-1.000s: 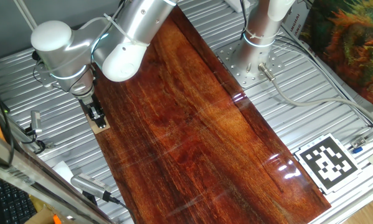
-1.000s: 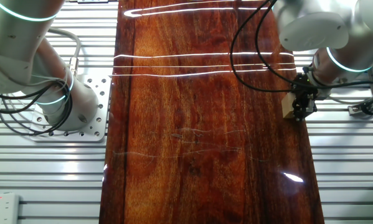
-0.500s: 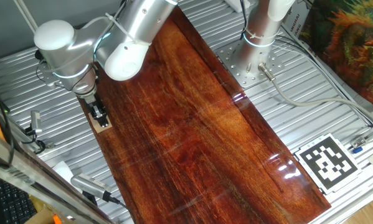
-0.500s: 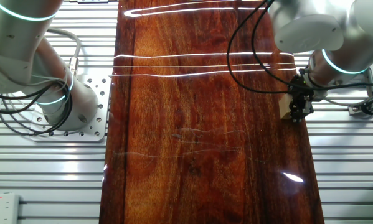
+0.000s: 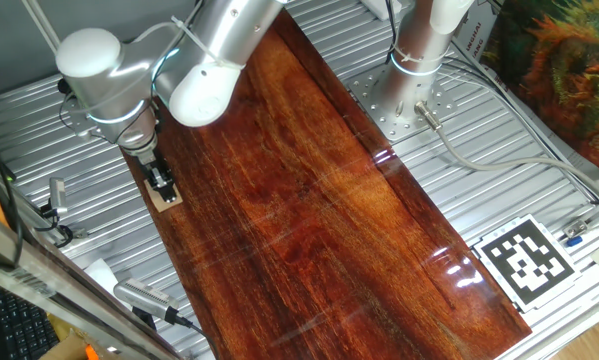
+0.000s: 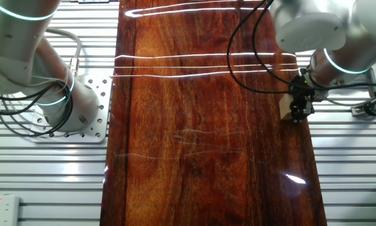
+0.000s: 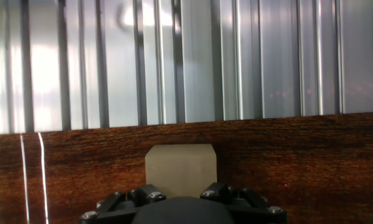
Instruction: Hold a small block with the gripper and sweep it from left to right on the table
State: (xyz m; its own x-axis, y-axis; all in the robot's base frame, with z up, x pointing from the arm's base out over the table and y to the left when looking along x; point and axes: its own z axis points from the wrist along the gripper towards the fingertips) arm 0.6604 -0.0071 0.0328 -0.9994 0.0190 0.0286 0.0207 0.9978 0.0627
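The arm reaches down steeply, pincer (image 5: 160, 180) clamped on the small block (image 5: 166, 195), which sits on the surface (image 5: 319, 210) at its 9 o'clock edge. Ribbed grey metal (image 7: 186, 59) lies just beyond; open board stretches toward 3 o'clock.

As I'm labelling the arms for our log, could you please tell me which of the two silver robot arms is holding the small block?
The arm whose gripper clamps the small block at the table edge. The other arm rises from a base bolted to the perforated plate.
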